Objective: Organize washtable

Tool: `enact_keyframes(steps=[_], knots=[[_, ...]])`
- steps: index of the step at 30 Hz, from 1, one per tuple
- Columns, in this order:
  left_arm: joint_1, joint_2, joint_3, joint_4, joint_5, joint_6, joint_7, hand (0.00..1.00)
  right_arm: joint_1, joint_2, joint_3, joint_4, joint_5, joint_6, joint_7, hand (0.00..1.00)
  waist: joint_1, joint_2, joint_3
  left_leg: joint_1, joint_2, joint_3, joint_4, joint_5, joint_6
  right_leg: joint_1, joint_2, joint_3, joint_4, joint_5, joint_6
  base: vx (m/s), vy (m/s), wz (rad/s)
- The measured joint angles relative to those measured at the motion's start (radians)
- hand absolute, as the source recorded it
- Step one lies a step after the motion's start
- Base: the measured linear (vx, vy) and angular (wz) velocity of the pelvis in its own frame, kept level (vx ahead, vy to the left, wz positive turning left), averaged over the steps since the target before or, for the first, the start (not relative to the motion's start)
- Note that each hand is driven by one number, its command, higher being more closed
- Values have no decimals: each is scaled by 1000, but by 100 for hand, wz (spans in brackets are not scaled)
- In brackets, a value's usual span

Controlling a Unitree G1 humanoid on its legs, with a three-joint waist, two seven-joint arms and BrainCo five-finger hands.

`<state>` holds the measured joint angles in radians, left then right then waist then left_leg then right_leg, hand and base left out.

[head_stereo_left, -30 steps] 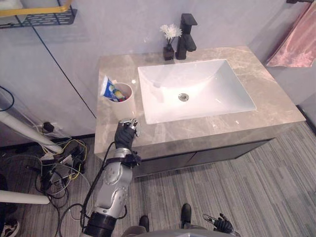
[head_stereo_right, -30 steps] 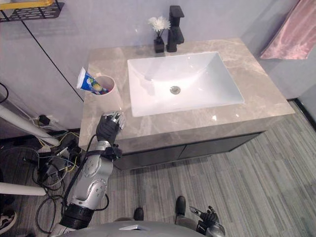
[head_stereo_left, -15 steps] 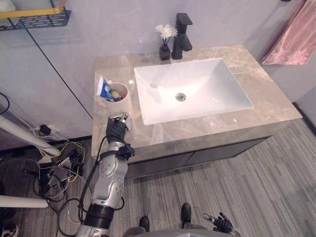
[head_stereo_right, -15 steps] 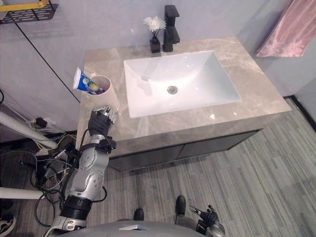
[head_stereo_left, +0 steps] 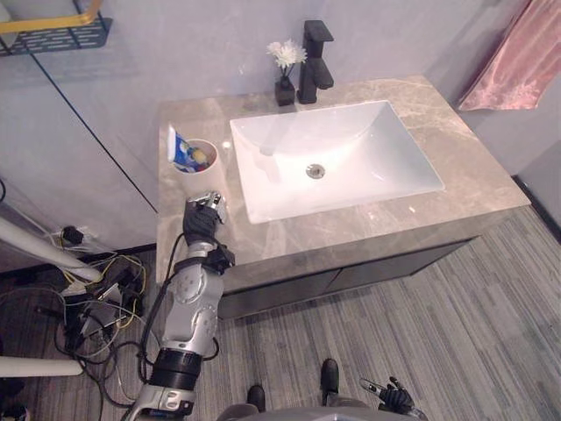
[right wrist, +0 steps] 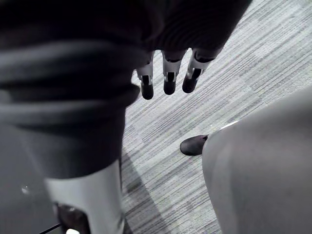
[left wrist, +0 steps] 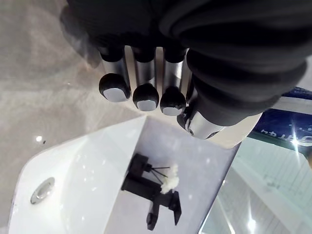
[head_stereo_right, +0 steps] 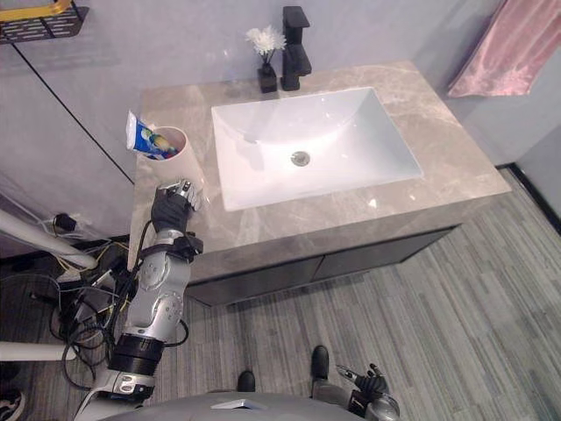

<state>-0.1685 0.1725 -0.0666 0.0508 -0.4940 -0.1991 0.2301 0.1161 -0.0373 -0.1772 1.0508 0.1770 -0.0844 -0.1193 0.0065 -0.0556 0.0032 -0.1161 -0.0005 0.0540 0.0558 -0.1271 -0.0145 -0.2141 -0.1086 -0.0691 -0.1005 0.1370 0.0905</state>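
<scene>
Since the toothpaste tube (head_stereo_left: 178, 147) already stands slanted inside the pale cup (head_stereo_left: 195, 158) on the left part of the bench (head_stereo_left: 289, 230), the tidying looks mostly done, as far as I can judge. A black wire shelf (head_stereo_left: 53, 31) hangs on the wall at the far left, well apart from everything else. The cup sits upright between the bench's left edge and the sink, a little toward the far side. Just near of it, the left hand (head_stereo_left: 202, 219) hovers over the bench; the left wrist view shows its fingers (left wrist: 146, 97) loosely curled with nothing between them and the thumb, and it appears to touch the cup. Further right, a small dark vase with a white flower (head_stereo_left: 284, 70) and the black faucet (head_stereo_left: 314, 61) stand side by side on the far edge. The white sink (head_stereo_left: 351, 167) lies bare. Nothing loose blocks the bench, so little seems left to sort. Down over the floor, the right hand (head_stereo_left: 392, 399) hangs idle, fingers relaxed and holding nothing. A pink towel (head_stereo_left: 513, 61) hangs at the far right.
</scene>
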Motion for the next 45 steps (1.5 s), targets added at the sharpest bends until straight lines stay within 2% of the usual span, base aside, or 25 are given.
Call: enact_keyframes(steps=[8,17,30,33,37,42,45], knots=[[-87,6,31,76,1,2,20,100,0,1,-2,-4,0,2,6,0,-4,-10,6,0,0,14,0,-2,2,-7,1,13,0,2,3,0,0,-5],[-193,67,66,183,4,13,28,100,2,5,-4,-22,-1,7,11,0,-15,-19,15,5,-1,41,3,-10,5,-15,4,40,0,6,5,8,3,-9],[-372,210,151,352,3,39,46,100,2,4,-22,-42,0,6,33,0,-21,-25,62,15,7,116,16,-39,5,-37,24,116,0,13,7,18,2,-18],[-444,290,154,429,3,37,52,100,2,4,-22,-59,0,6,34,0,-20,-36,88,9,9,150,29,-50,8,-53,32,144,1,27,2,-5,16,-28],[-526,357,154,529,4,40,58,100,2,1,-26,-58,0,4,37,0,-24,-47,99,-15,10,188,66,-68,13,-81,38,178,3,55,-5,-25,20,-33],[-580,403,173,584,5,46,63,100,6,2,-27,-58,1,1,42,0,-26,-76,126,-27,13,241,115,-92,21,-93,41,213,1,79,-14,-75,15,-31],[-580,410,186,586,10,49,64,100,25,3,-42,-57,2,1,43,0,-25,-78,125,-46,16,256,146,-104,21,-104,41,218,1,75,-20,-48,-5,-15]])
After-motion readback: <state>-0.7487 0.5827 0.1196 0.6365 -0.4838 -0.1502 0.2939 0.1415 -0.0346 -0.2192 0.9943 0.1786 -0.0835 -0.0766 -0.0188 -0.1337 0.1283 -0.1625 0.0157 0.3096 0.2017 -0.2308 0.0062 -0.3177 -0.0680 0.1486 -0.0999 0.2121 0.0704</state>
